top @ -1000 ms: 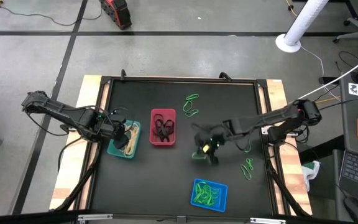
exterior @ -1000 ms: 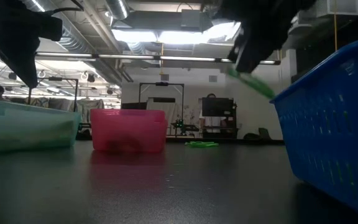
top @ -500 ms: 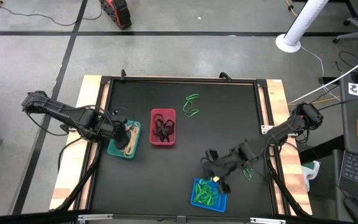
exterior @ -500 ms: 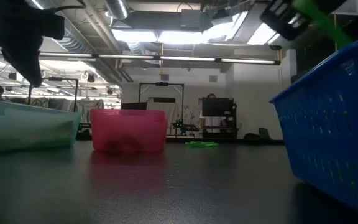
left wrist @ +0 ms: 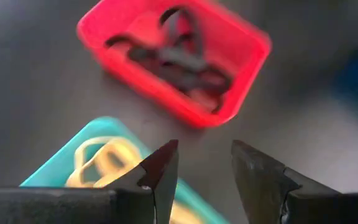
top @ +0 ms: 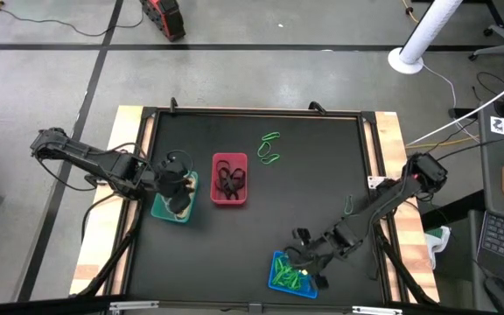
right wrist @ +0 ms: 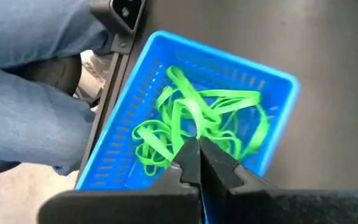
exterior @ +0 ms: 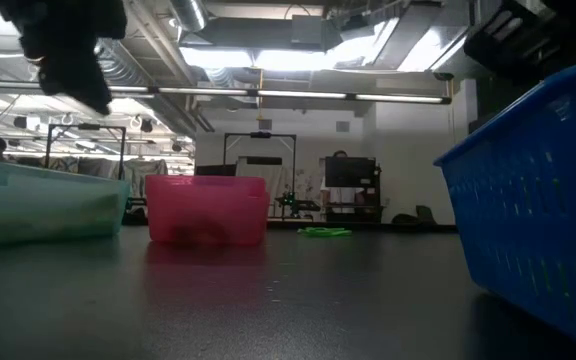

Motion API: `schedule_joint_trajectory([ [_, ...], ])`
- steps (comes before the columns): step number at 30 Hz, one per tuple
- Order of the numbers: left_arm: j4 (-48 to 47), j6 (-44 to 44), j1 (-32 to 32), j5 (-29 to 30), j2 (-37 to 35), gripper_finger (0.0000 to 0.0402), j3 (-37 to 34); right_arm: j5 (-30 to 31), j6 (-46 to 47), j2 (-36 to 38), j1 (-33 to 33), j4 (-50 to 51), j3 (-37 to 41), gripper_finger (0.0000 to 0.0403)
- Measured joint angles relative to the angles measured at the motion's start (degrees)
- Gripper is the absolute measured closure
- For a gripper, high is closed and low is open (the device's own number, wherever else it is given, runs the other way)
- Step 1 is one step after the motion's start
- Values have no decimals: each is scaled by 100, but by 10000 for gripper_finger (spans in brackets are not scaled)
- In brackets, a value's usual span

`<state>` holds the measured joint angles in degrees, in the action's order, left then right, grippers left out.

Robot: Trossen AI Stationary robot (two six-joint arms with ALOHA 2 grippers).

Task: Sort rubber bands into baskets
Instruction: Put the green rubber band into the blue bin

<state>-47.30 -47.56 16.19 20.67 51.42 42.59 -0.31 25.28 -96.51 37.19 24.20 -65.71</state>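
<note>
Three baskets stand on the black table. The teal basket (top: 159, 210) on the left holds tan rubber bands (left wrist: 104, 163). The red basket (top: 214, 179) beside it holds black ones (left wrist: 179, 56). The blue basket (top: 278, 262) at the near edge holds green ones (right wrist: 229, 112). My left gripper (left wrist: 204, 155) hangs open above the teal basket (left wrist: 98, 132), with nothing between its fingers. My right gripper (right wrist: 197, 155) is shut on a green rubber band above the blue basket (right wrist: 129, 106). Loose green bands (top: 269, 149) lie flat on the table at the far middle, and another (top: 350, 206) lies at the right. My right gripper pinches one strand of a green rubber band (right wrist: 187, 121) between its shut fingertips. The fingers slant down from the table's right side. The band runs from the tips into the heap of green bands in the blue basket; whether it rests on them I cannot tell.
A person's legs in jeans (right wrist: 30, 74) stand just beyond the table's near edge, by the blue basket. A wooden rim (top: 112, 219) frames the table. The black surface between the red and blue baskets is bare.
My right gripper has carried the green band from the table's middle toward the near edge and a little down, to above the blue basket, staying shut. My left gripper has tipped upward over the teal basket, staying open.
</note>
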Motion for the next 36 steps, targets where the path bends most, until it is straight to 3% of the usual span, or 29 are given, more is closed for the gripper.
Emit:
schedule_joint_trajectory([
  [6,1431,765,7,15,195,257,2,-64,0,-164,-7,-60,0,398],
  [13,3158,2008,-105,-9,1174,257,112,-12,-2,-174,-9,-61,0,357],
  [24,3309,3755,-952,-410,3246,257,1702,-31,-4,-174,-20,-56,0,241],
  [29,3303,4626,-1416,-426,4173,257,2400,-114,-6,11,-20,-35,0,221],
  [36,3308,5229,-2094,-1020,5402,257,3159,247,-27,752,-20,-6,0,220],
])
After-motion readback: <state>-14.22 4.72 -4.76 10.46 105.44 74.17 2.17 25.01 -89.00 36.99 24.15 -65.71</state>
